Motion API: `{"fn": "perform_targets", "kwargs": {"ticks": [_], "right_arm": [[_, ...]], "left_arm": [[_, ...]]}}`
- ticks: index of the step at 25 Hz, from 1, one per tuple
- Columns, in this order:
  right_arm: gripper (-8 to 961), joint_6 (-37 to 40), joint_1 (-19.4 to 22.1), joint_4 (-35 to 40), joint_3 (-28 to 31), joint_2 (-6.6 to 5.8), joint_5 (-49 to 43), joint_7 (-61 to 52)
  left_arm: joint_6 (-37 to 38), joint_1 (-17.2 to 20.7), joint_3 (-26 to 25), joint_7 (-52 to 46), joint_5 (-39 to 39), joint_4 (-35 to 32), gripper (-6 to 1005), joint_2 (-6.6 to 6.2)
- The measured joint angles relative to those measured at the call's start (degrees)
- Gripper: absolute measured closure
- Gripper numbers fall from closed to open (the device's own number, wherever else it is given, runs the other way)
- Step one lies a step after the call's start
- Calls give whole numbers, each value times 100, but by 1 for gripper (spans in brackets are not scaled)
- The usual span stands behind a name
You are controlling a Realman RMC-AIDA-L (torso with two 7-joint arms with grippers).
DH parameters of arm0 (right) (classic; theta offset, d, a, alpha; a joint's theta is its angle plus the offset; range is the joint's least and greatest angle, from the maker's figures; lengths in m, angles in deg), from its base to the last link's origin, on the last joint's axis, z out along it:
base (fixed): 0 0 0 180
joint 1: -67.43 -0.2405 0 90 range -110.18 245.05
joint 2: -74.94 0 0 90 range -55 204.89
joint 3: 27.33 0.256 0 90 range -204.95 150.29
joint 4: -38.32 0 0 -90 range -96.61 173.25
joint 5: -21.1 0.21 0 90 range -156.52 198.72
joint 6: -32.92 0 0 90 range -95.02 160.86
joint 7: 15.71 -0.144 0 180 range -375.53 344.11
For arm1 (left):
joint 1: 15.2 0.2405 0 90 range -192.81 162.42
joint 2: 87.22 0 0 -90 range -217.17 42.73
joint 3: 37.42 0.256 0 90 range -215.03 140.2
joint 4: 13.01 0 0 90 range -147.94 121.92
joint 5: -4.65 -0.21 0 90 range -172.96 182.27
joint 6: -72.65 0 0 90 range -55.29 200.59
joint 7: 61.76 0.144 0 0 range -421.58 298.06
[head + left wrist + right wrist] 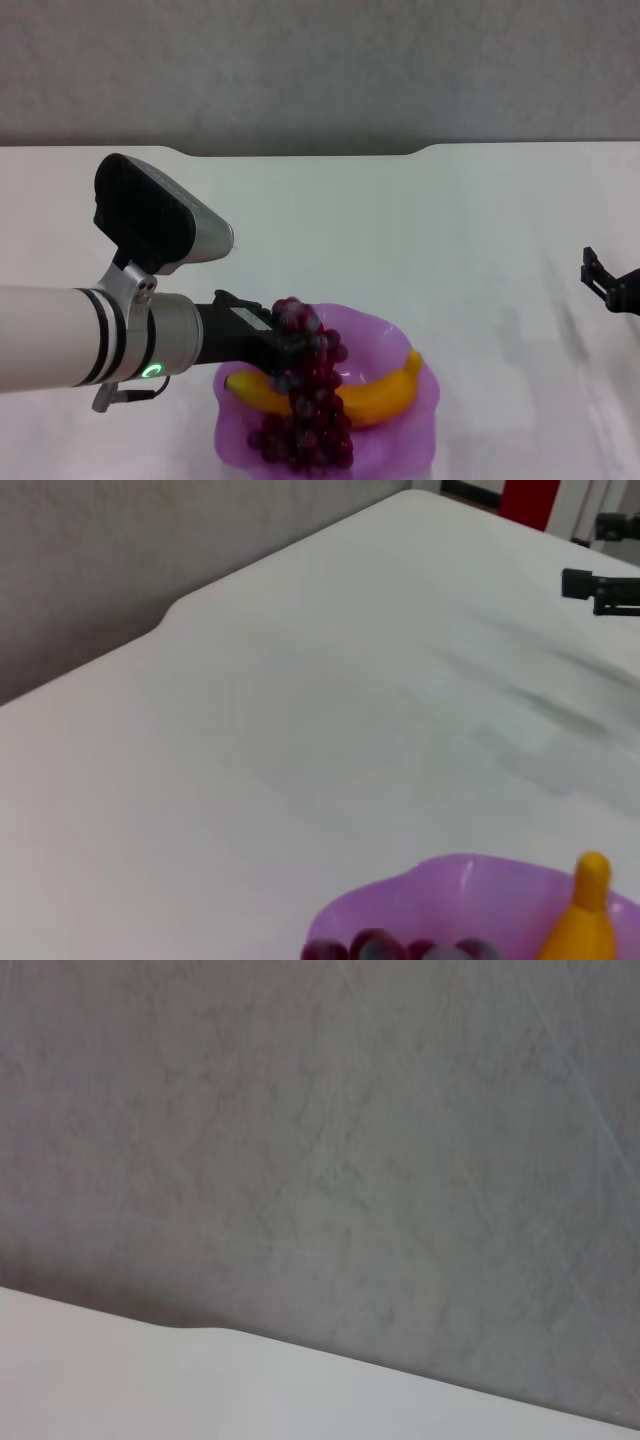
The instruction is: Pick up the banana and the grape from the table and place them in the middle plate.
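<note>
Though crossing the left-right banana (385, 395), near-far grape (312, 400) in left gripper's (285, 350) clasp

I see a translucent glossy plastic plate (400, 330), a smooth plastic-looking banana (385, 395), shiny grapes (315, 400), and a matt white table (420, 220).

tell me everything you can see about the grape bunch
The grape is a long bunch of small, round, dark red-purple berries, a few greyish. It lies in the middle plate, draped across the banana, one end near the plate's front rim. The other end meets the left pincer, which reaches in from the left. Only a few berries show in the left wrist view.
</note>
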State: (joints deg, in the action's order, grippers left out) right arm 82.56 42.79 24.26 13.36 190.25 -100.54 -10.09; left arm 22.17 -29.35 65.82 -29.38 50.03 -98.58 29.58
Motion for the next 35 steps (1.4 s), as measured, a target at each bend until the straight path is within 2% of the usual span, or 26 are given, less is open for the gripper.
{"fn": "perform_targets", "kwargs": {"ticks": [12, 16, 20, 24, 26, 27, 29, 31, 33, 35], "right_arm": [[73, 0, 23, 10, 0, 0, 25, 0], [74, 1, 9, 9, 0, 0, 11, 0], [74, 2, -9, 1, 0, 0, -1, 0], [74, 28, -40, -33, -2, -8, -7, 2], [74, 40, -68, -42, -6, -8, -11, 10], [74, 43, -85, -44, -9, -6, -13, 23], [74, 46, -112, -49, -20, 1, -15, 55], [74, 46, -120, -52, -49, 7, -16, 71], [74, 46, -124, -55, -68, 8, -17, 75], [74, 45, -128, -57, -72, 9, -18, 76]], "left_arm": [[166, 132, 169, 92, -18, -291, 553, -12], [369, 279, 165, 206, -21, -494, 513, -18], [1200, 428, 141, 465, 37, -380, 316, -10], [2631, 465, 219, 577, 293, 131, 108, -5], [3527, 476, 397, 676, 517, 484, 128, -7], [4382, 477, 586, 753, 690, 785, 137, -6], [5369, 447, 880, 794, 761, 1159, 157, -9], [6680, 280, 1327, 725, 756, 1790, 172, -14], [7590, 91, 1615, 521, 745, 2326, 187, -23], [8482, -175, 1891, -90, 638, 3109, 202, -37]]}}
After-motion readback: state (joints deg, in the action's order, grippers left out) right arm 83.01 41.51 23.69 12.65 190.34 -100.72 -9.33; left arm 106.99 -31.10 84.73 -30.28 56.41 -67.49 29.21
